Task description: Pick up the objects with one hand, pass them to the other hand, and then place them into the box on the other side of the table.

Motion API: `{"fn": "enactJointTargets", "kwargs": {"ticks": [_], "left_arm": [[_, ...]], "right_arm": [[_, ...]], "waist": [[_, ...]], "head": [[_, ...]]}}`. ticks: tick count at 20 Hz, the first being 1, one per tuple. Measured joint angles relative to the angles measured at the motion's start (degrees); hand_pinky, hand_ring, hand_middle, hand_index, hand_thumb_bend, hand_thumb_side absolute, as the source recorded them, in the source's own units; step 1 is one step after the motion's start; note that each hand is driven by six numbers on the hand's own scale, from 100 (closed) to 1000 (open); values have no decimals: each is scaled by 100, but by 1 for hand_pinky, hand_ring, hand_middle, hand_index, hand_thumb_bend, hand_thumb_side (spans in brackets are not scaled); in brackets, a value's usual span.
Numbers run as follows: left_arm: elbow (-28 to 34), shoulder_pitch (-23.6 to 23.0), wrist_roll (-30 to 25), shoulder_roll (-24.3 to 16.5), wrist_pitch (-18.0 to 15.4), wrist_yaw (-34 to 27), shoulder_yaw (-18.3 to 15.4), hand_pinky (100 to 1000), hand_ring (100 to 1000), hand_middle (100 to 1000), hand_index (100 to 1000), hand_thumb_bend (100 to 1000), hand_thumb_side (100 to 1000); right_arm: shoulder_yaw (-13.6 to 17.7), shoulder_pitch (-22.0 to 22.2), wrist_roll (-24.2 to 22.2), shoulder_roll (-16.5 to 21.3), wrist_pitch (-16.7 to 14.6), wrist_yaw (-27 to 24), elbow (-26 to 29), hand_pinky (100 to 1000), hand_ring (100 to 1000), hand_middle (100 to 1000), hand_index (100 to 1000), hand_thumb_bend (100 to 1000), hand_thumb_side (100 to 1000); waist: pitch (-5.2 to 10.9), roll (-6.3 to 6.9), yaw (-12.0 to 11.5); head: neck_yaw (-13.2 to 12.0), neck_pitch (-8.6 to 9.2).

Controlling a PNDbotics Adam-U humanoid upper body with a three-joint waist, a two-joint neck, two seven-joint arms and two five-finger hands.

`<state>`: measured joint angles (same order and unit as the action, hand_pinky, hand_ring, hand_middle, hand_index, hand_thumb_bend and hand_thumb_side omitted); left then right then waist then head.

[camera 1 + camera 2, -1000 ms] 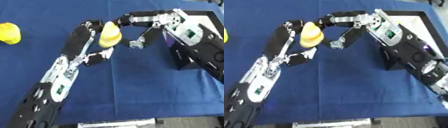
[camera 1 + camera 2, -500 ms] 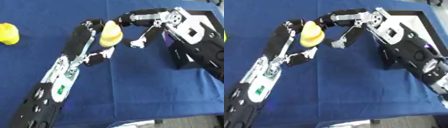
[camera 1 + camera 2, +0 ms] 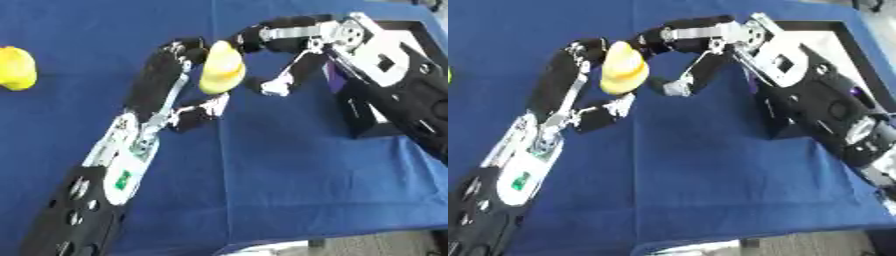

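Observation:
A yellow pear-shaped object hangs above the blue table. My left hand comes up from the lower left and is curled round its left side, the thumb below it. From the right, my right hand reaches across; its long fingers touch the top of the object, while its thumb stands apart from it to the right. A second yellow object lies at the far left. The black box with a pale inside sits at the right, partly hidden by my right arm.
The blue cloth covers the whole table, and its front edge runs along the bottom right. My right forearm lies over the box's near wall.
My right wrist has shifted slightly. The yellow object stays between the two hands in about the same place.

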<state>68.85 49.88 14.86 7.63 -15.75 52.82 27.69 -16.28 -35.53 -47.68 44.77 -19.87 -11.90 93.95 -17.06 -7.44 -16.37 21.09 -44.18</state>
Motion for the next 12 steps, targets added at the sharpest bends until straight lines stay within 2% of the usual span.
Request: {"fn": "enactJointTargets", "kwargs": {"ticks": [7,12], "left_arm": [[3,7,17,11,3,49,0,729,563,499,570,100,172],[-60,9,20,49,-3,140,-11,728,561,507,569,100,171]], "right_arm": [[2,-30,-38,28,38,5,11,919,1000,839,1000,100,343],[34,-45,-83,33,83,62,11,929,1000,849,1000,100,353]], "waist": [[0,0,-1],[0,0,-1]], "head": [[-7,0],[-18,0]]}}
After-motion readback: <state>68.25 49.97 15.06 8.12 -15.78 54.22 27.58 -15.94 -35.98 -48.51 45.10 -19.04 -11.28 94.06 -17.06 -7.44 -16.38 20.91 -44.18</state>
